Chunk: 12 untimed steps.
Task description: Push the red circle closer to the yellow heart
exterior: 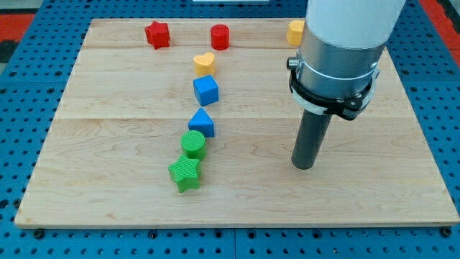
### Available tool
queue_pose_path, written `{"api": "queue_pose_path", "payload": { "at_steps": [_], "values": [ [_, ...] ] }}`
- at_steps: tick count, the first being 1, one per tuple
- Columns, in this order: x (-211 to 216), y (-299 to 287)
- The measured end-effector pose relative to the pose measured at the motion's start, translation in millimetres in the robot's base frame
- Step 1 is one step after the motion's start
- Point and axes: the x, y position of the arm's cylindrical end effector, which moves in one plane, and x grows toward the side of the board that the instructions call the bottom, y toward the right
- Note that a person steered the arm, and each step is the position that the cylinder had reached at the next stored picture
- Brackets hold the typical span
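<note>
The red circle (220, 37) sits near the view's top, a little right of centre-left. The yellow heart (204, 63) lies just below and slightly left of it, a small gap between them. My tip (303, 166) rests on the board at the view's right, far below and to the right of both blocks, touching none.
A red star (157, 34) is at the top left. A yellow block (295, 32) is at the top, partly hidden by the arm. A blue cube (205, 90), blue triangle (202, 123), green circle (192, 144) and green star (185, 173) run down from the heart.
</note>
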Motion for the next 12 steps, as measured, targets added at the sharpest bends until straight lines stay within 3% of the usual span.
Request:
{"api": "queue_pose_path", "payload": {
  "at_steps": [4,5,8,9,12],
  "values": [
    [-2.3,0.0],
    [-33.2,-19.9],
    [-202.6,-41.5],
    [-223.2,-40.9],
    [-227.8,-40.7]
  ]
}}
